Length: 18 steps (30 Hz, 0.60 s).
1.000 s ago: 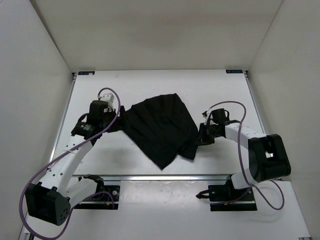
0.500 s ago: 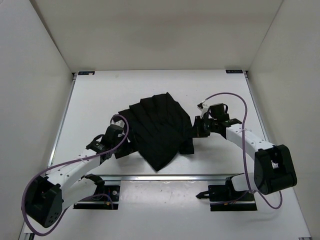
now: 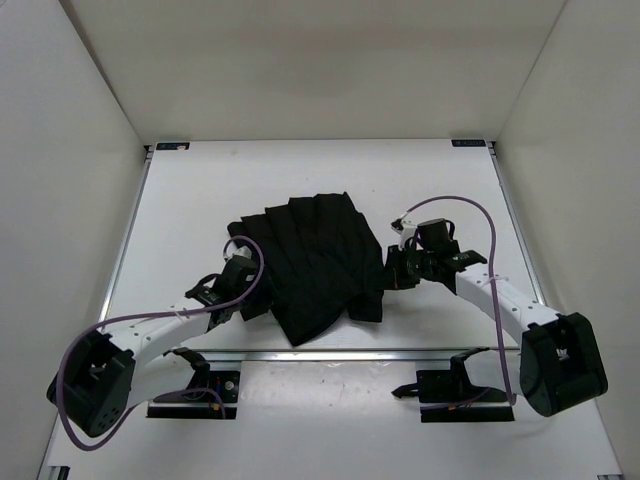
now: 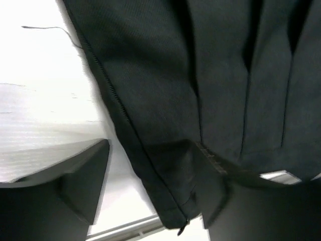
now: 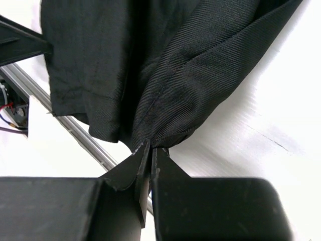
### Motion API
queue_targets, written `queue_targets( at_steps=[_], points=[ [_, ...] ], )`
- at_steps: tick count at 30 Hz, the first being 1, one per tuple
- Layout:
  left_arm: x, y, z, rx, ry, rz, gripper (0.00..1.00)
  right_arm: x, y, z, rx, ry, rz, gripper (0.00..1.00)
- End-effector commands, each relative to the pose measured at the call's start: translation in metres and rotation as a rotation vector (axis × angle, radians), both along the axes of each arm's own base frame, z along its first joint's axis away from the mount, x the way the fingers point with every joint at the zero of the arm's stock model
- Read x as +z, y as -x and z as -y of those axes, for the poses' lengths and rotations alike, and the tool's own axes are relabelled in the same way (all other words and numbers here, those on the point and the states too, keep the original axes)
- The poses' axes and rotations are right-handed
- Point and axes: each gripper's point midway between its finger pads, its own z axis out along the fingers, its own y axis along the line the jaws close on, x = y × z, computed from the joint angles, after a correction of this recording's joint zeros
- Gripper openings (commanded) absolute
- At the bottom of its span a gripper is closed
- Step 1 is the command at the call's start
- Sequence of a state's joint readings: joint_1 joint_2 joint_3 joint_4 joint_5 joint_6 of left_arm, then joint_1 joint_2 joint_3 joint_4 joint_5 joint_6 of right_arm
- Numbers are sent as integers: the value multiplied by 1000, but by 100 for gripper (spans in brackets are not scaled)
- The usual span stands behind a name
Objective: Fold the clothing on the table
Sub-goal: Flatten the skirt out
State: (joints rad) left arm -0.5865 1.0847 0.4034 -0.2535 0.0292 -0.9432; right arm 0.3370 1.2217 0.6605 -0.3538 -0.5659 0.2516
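— From above?
— The clothing (image 3: 315, 260) lies bunched mid-bench (image 3: 180, 210), left hand (image 3: 255, 303) at its near-left edge, right hand (image 3: 393, 272) at its right edge.
— Left wrist?
— Released: fingers (image 4: 75, 186) spread, the cloth's edge between them.
— Right wrist?
— Clenched on a fold.

High rear view over the whole table (image 3: 200, 190); wrist views close on the clothing (image 3: 315, 255), common to all.

The left arm (image 3: 150, 328) and right arm (image 3: 497, 295) share white links, bulky black joint housings and a looping purple cable (image 3: 455, 198); their wedge-shaped fingers (image 5: 120, 178) are matte black.
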Motion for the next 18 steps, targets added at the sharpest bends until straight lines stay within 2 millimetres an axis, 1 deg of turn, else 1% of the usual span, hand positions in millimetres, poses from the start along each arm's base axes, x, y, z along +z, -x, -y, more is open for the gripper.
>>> queue_targets(
  at_steps=[1,3,4,7,8,10,12,13,14,15,16,17,18],
  points=[
    [0,-13,-6,65,-21,40,71,11,-3,1,-10,-22,51,0],
    [0,-15,-5,75,-13,49,44,11,-3,3,-16,-22,49,0],
    [-2,-15,-6,74,-14,47,37,12,-3,2,-15,-24,55,0],
    [-1,-17,-4,74,-4,46,0,15,-6,6,-30,-20,70,0],
    [1,-17,-2,61,-10,48,0,13,-7,9,-39,-12,62,0],
    [11,-24,-1,53,-5,63,0,18,-16,20,-76,2,91,0],
    [15,-28,-13,66,-36,60,0,28,-28,34,-114,7,115,0],
    [28,-33,-17,61,-43,83,0,30,-35,46,-155,18,119,0],
    [34,-40,-28,89,-52,100,0,38,-44,56,-193,23,142,0],
    [41,-46,-40,96,-70,112,0,39,-48,63,-206,36,151,0],
    [48,-46,-47,89,-79,117,0,45,-53,71,-231,48,161,0],
    [55,-50,-58,111,-82,127,0,53,-61,76,-245,62,185,0],
    [59,-51,-69,107,-107,123,0,57,-65,79,-251,74,191,0]
  ],
)
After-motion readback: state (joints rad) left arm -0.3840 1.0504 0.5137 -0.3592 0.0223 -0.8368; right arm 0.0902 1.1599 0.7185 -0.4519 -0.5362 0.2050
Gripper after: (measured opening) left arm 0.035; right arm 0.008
